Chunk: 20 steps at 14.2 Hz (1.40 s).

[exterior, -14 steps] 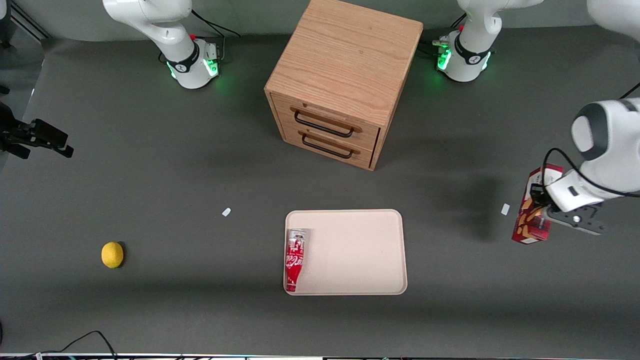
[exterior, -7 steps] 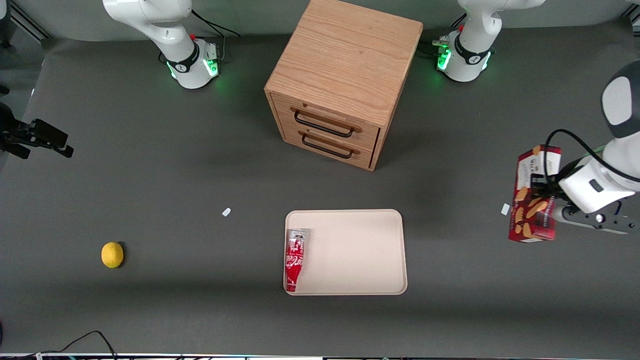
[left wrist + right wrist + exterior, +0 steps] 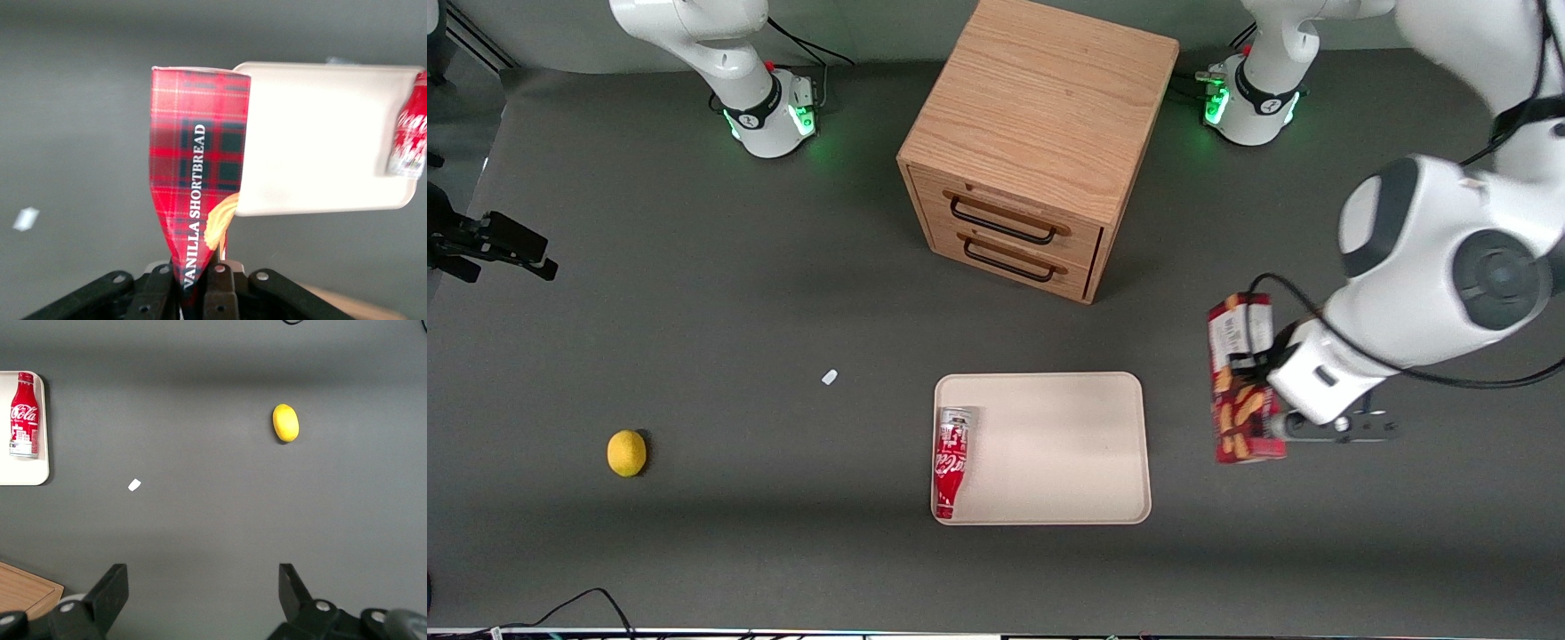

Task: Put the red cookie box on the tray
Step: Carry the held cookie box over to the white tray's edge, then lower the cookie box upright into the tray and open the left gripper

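Note:
My left gripper (image 3: 1267, 391) is shut on the red cookie box (image 3: 1240, 380) and holds it in the air above the dark table, beside the tray (image 3: 1067, 444) toward the working arm's end. In the left wrist view the box (image 3: 197, 167) is red plaid with white lettering and hangs from the gripper (image 3: 193, 293), its end overlapping the rim of the cream tray (image 3: 320, 140). The tray holds a red soda bottle (image 3: 951, 462), which also shows in the left wrist view (image 3: 410, 130).
A wooden two-drawer cabinet (image 3: 1040, 133) stands farther from the front camera than the tray. A yellow lemon (image 3: 626, 452) lies toward the parked arm's end. A small white scrap (image 3: 830, 377) lies between the lemon and the tray.
My left gripper has carried the box sideways toward the tray, from the table's working-arm end to just beside the tray's rim, and a little nearer the front camera.

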Each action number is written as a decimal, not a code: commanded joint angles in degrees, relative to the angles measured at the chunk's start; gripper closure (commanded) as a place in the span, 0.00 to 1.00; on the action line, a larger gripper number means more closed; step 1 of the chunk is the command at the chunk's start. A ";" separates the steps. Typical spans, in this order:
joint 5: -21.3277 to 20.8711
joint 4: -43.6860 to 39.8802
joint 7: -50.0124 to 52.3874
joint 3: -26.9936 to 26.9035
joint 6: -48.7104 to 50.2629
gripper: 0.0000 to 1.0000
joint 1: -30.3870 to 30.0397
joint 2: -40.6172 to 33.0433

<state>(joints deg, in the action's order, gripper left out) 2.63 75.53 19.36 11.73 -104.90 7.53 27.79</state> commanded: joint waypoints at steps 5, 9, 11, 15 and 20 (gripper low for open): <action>-10.08 -2.49 13.15 0.05 -13.64 1.00 6.52 12.45; -12.47 -1.96 15.10 -0.04 -18.31 1.00 8.02 16.67; -13.88 -1.88 15.27 -0.04 -19.72 1.00 8.64 18.34; -13.97 0.05 15.18 -0.13 -22.44 1.00 8.90 19.40; -14.32 0.41 15.18 -0.30 -22.36 1.00 8.90 19.84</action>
<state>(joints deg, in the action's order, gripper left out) -10.51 75.37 33.09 12.16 -126.77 15.62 48.28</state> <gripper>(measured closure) 0.868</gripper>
